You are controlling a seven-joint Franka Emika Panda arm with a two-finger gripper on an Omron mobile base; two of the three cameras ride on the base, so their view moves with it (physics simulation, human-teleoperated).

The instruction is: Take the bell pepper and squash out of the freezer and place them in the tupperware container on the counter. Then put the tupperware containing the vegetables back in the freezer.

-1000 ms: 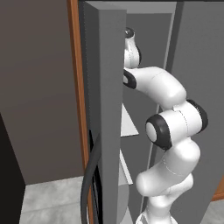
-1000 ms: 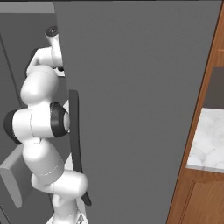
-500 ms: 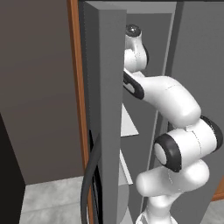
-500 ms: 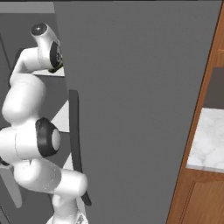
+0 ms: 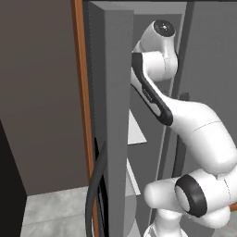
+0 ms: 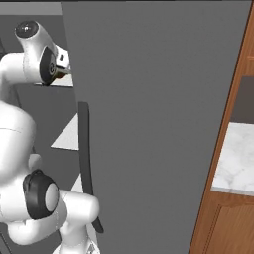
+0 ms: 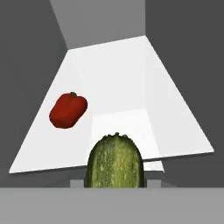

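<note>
In the hand view the dark green squash (image 7: 115, 162) stands end-on at the bottom centre, between the fingers of my gripper (image 7: 114, 183), which is shut on it. Its near end overlaps the front edge of a white shelf (image 7: 127, 74) of the freezer. The red bell pepper (image 7: 68, 110) lies on that shelf, to the left of the squash and further in. In the left base view my arm reaches up into the freezer past its slim grey door (image 5: 113, 120). The tupperware container is out of view.
The wider grey door (image 6: 158, 124) stands close on the arm's right. A dark curved handle (image 5: 95, 194) runs down the slim door's edge. White shelves (image 5: 134, 132) show lower in the freezer. The marble counter (image 6: 238, 158) over brown cabinets is at far right.
The arm has drawn back, and its elbow joints now sit lower. The doors have not moved.
</note>
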